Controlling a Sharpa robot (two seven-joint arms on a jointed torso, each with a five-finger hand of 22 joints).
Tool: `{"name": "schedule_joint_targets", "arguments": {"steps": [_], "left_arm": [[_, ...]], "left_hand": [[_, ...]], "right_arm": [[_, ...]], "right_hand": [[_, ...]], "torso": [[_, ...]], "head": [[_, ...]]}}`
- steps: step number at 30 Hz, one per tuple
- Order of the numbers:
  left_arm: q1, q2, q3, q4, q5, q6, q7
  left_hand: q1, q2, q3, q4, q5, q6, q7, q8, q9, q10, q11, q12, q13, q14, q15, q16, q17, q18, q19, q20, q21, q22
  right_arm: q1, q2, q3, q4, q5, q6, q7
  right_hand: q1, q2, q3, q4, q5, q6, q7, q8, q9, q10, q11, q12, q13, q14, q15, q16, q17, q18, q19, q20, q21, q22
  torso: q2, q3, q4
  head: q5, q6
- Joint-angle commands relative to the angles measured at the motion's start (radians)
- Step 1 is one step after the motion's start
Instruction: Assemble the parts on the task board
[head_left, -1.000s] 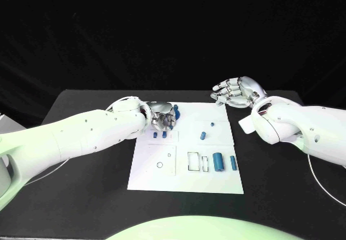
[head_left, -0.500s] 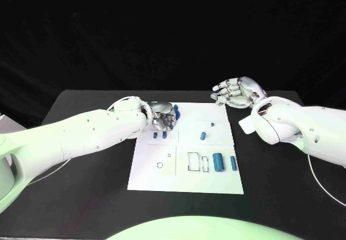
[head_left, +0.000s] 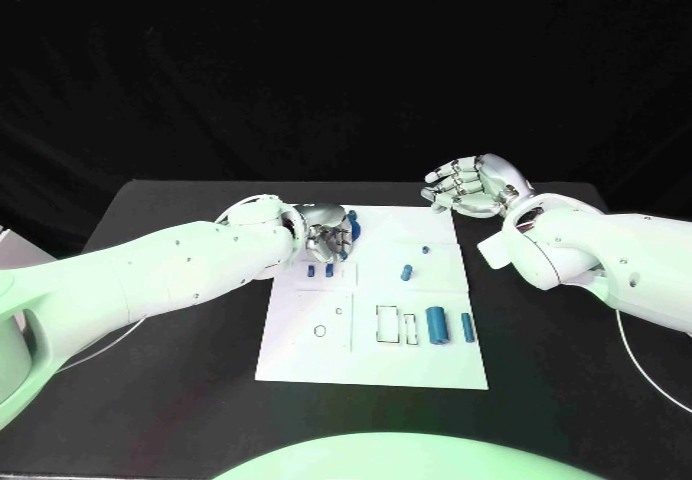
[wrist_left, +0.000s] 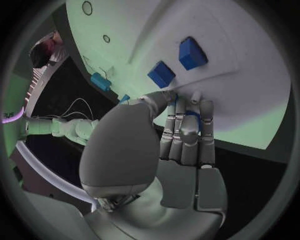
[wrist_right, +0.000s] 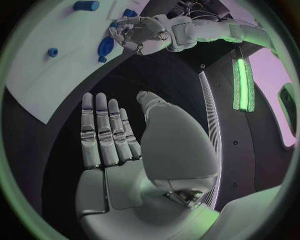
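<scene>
Task board (head_left: 372, 345): white plate lying flat in the middle of the black table (head_left: 173, 400), with printed outlines on its near half.
Left hand (head_left: 327, 237): at the board's far left corner, fingers curled down and close together around a blue part (wrist_left: 192, 116) that shows between them in the left wrist view; it seems to hold that piece against the board.
Right hand (head_left: 469, 185): raised off the table past the board's far right corner, well apart from every part, fingers straight and side by side, nothing in the palm.
Large cylinder (head_left: 436, 324): blue, lying on the board's near right area, beside a rectangular outline.
Slim cylinder (head_left: 467, 327): blue, just right of the large one, not touching it.
Two small blocks (head_left: 320, 270): blue, side by side just near of the left hand.
Small pieces (head_left: 408, 270): blue, mid-board, lying apart from the rest.
</scene>
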Motion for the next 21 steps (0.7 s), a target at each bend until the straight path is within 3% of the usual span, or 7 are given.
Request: {"name": "schedule_joint_targets", "arguments": {"steps": [1, 9, 18, 21], "left_arm": [[-0.003, -0.002, -0.001, 0.002, 0.045, -0.045, 0.030], [-0.005, -0.013, 0.007, 0.013, 0.113, -0.071, 0.028], [-0.002, -0.068, 0.039, 0.061, 0.159, -0.065, 0.015], [0.002, -0.089, 0.045, 0.077, 0.165, -0.051, 0.006]], "left_hand": [[-0.024, 0.007, 0.011, -0.008, -0.001, 0.018, -0.001, 0.002, 0.017, 0.024, -0.003, -0.017, -0.005, 0.018, -0.002, 0.008, 0.009, 0.007, 0.020, -0.004, 0.014, 0.016], [-0.049, 0.004, 0.014, -0.011, -0.002, 0.022, -0.002, -0.006, 0.019, 0.035, -0.001, -0.043, -0.013, 0.032, -0.001, 0.013, 0.020, 0.004, 0.034, -0.006, 0.021, 0.027], [-0.057, 0.002, 0.014, -0.012, -0.003, 0.023, -0.003, -0.008, 0.020, 0.040, -0.001, -0.052, -0.015, 0.036, -0.001, 0.014, 0.022, 0.003, 0.039, -0.005, 0.023, 0.030], [-0.059, 0.002, 0.014, -0.013, -0.003, 0.025, -0.003, -0.009, 0.020, 0.041, -0.001, -0.054, -0.016, 0.037, -0.001, 0.015, 0.024, 0.002, 0.040, -0.005, 0.023, 0.031]], "right_arm": [[0.000, 0.001, 0.000, 0.000, -0.013, 0.015, 0.008], [0.000, 0.002, 0.000, -0.002, -0.013, 0.016, 0.007], [0.000, -0.003, 0.000, -0.001, -0.013, 0.017, 0.006], [0.000, -0.005, 0.000, -0.001, -0.013, 0.017, 0.006]], "right_hand": [[0.009, -0.003, 0.004, 0.001, 0.007, -0.007, 0.044, 0.006, -0.001, 0.002, 0.002, -0.004, -0.002, -0.006, 0.001, -0.003, -0.001, 0.005, -0.007, 0.000, -0.002, -0.001], [0.009, -0.003, 0.005, 0.001, 0.007, -0.007, 0.044, 0.007, -0.001, 0.003, 0.002, -0.004, -0.002, -0.005, 0.001, -0.004, -0.002, 0.005, -0.007, 0.000, -0.002, -0.002], [0.009, -0.003, 0.005, 0.001, 0.007, -0.007, 0.044, 0.007, -0.001, 0.003, 0.002, -0.004, -0.002, -0.005, 0.001, -0.004, -0.002, 0.005, -0.007, 0.000, -0.002, -0.002], [0.009, -0.003, 0.005, 0.001, 0.007, -0.007, 0.044, 0.007, -0.001, 0.003, 0.002, -0.004, -0.002, -0.005, 0.001, -0.004, -0.002, 0.005, -0.007, 0.000, -0.002, -0.002]], "torso": [[0.000, -0.0002, -0.0011], [-0.001, -0.0003, 0.0003], [-0.003, 0.0014, 0.0032], [-0.002, 0.0016, 0.0030]], "head": [[-0.001, 0.000], [-0.002, 0.001], [-0.001, 0.004], [0.000, 0.004]]}}
